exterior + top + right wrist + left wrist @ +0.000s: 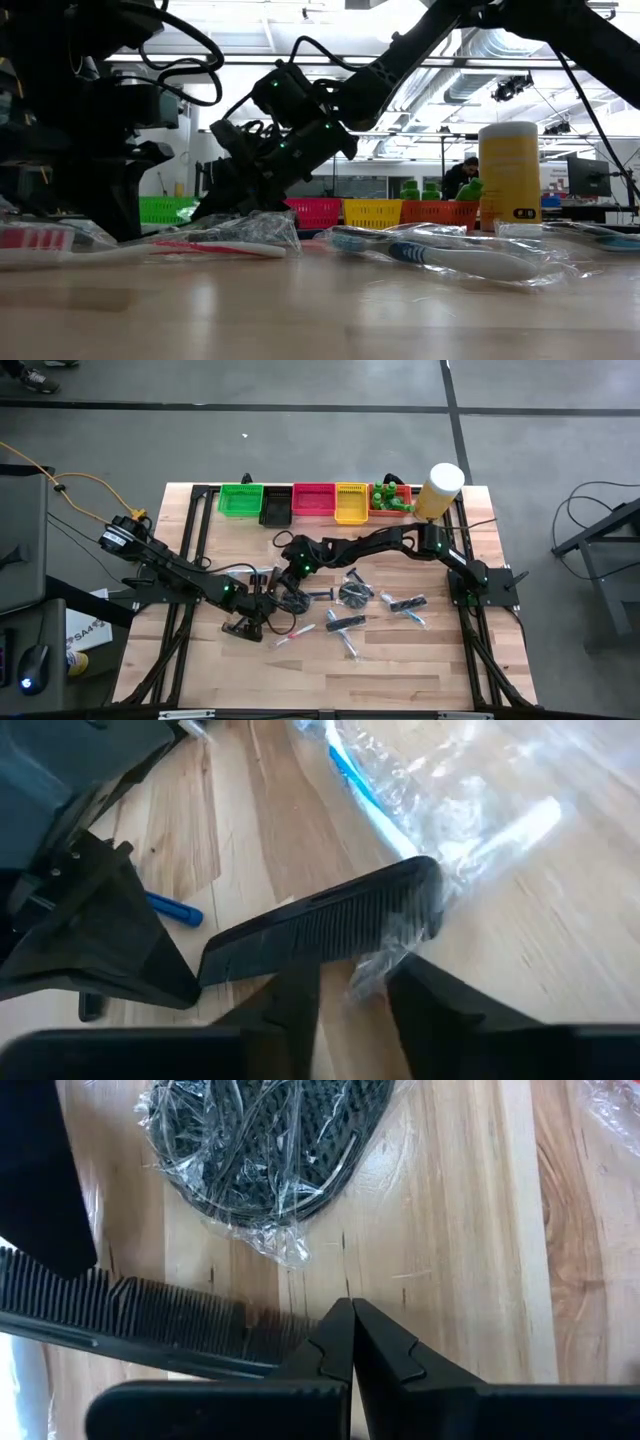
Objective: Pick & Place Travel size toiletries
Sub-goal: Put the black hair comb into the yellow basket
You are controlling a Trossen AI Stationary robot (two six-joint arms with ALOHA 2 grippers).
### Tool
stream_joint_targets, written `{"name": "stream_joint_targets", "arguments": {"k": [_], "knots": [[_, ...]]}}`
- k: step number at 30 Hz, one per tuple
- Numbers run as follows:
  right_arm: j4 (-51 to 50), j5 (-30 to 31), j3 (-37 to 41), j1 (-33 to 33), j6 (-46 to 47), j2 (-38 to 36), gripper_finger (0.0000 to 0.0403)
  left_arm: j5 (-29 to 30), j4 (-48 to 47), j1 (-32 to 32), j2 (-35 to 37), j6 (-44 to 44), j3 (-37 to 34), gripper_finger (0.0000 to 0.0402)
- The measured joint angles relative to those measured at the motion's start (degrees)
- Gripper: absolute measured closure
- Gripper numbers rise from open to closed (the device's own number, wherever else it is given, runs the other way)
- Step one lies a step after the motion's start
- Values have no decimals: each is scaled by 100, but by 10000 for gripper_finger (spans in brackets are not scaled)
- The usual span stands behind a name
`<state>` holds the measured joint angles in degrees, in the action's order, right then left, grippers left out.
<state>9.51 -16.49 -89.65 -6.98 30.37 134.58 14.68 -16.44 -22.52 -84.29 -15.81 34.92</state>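
Note:
A black comb [130,1320] lies on the wood between my two grippers; it also shows in the right wrist view [330,925], with clear wrap at one end. My left gripper [350,1320] is shut, its tips at the comb's other end. My right gripper [350,985] is open and low over the wrapped end, its fingers just short of the comb. A dark round disc in clear wrap [270,1140] lies just past the left gripper. A blue toothbrush in clear wrap [400,810] lies beyond the comb. In the high view both grippers meet left of the table's middle [275,592]. My left gripper's shut fingertips [335,1335] stand at the comb's end [285,1330], coming from above. The finger hides the very end. I cannot tell whether they touch it or pinch it.
Green [240,498], black [276,508], red [313,500], yellow [351,502] and orange [392,502] bins line the far edge; green bottles are in the orange one. A pale-yellow cylinder [440,490] stands at the far right. More wrapped discs, combs and toothbrushes [353,600] lie right of the grippers.

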Motion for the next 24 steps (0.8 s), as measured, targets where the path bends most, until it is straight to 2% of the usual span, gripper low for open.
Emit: {"name": "stream_joint_targets", "arguments": {"k": [6, 19, 24], "knots": [[7, -164, 0, -35, -38, 0, 391, -4, -1, 0, 2, -56, 0, 401], [-206, -295, -7, -68, -355, -57, 400, -41, -125, 2, 229, -343, 4, 401], [-236, -311, -7, -68, -398, -66, 400, -44, -584, 2, 232, -400, 449, 401]]}}
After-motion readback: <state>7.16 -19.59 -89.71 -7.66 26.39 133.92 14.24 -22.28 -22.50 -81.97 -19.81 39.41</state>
